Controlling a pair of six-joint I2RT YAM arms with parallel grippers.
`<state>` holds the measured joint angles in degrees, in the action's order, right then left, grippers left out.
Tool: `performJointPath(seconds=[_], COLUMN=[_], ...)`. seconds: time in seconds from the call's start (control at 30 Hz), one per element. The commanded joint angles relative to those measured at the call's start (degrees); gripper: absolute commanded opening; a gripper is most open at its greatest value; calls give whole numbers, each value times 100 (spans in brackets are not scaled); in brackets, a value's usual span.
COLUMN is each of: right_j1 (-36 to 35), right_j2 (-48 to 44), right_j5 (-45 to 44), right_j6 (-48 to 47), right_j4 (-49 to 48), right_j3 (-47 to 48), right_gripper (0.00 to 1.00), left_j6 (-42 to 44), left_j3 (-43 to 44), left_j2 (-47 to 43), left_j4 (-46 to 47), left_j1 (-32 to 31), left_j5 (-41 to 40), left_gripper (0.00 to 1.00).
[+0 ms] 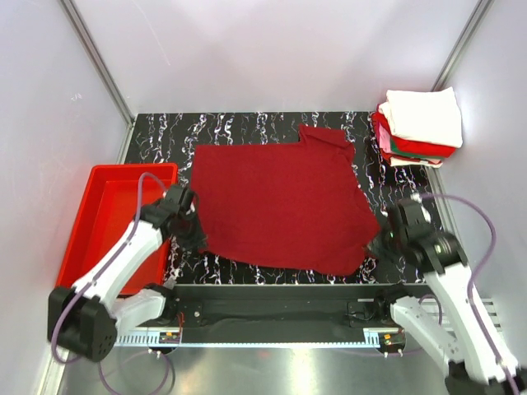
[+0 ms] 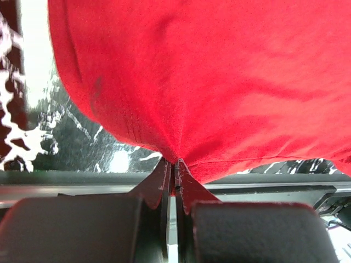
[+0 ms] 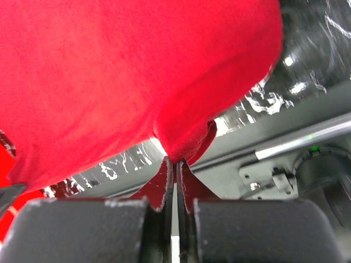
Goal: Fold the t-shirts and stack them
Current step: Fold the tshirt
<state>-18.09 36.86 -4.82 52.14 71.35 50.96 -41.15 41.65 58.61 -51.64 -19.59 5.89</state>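
Observation:
A dark maroon-red t-shirt [image 1: 280, 206] lies spread over the black marbled table [image 1: 247, 123], one sleeve pointing to the far right. My left gripper [image 1: 195, 233] is shut on its near left corner, and the cloth [image 2: 219, 82] bunches into the closed jaws [image 2: 175, 163]. My right gripper [image 1: 379, 244] is shut on the near right corner; there the fabric [image 3: 126, 71] gathers at the fingertips [image 3: 176, 160]. A stack of folded t-shirts [image 1: 418, 125], white on top over red, green and pink, sits at the far right corner.
A rigid red plastic tray [image 1: 103, 218] stands at the left edge, under my left arm. White booth walls close in the table on three sides. The metal rail [image 1: 272, 309] with the arm bases runs along the near edge.

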Motion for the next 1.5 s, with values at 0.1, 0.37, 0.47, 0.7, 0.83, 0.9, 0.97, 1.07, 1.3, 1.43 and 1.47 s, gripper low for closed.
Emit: performJointPath(seconds=[0.1, 0.37, 0.47, 0.7, 0.83, 0.9, 0.97, 1.07, 1.3, 1.43, 1.47], right_j1=[24, 516, 639, 841, 1026, 1018, 1026, 1026, 1026, 1026, 1026], right_j2=[2217, 5074, 5811, 6492, 6246, 6176, 6184, 6359, 6939, 7317, 7387], right_j5=[-396, -406, -362, -668, -652, -617, -652, -521, -310, 77, 269], right_j6=[-887, -1680, -1883, -1962, -1962, -2023, -2067, -2155, -2357, -2480, -2507], right_j4=[-1597, -2459, -2556, -2477, -2582, -2661, -2679, -2714, -3004, -3197, -3285], right_j3=[1132, 2382, 2796, 3289, 3359, 3473, 3657, 3841, 3922, 3974, 4009], right_gripper=[0, 0, 0, 0, 0, 0, 0, 0, 0, 0, 0], left_j6=[607, 1091, 1170, 1267, 1354, 1381, 1408, 1399, 1425, 1425, 1425], left_j3=[1160, 2109, 2382, 2603, 2620, 2647, 2638, 2612, 2655, 2761, 2813], left_j2=[1317, 3023, 3560, 3905, 3684, 3666, 3710, 3850, 4114, 4334, 4395], left_j4=[338, 531, 567, 435, 243, 189, 198, 285, 382, 382, 374], left_j1=[342, 825, 870, 1054, 1142, 1142, 1160, 1177, 1186, 1186, 1177], left_j5=[211, -18, -17, -211, -421, -466, -492, -370, -281, -264, -255], left_gripper=[4, 1, 0, 0, 1, 2, 2, 2, 3, 3, 4])
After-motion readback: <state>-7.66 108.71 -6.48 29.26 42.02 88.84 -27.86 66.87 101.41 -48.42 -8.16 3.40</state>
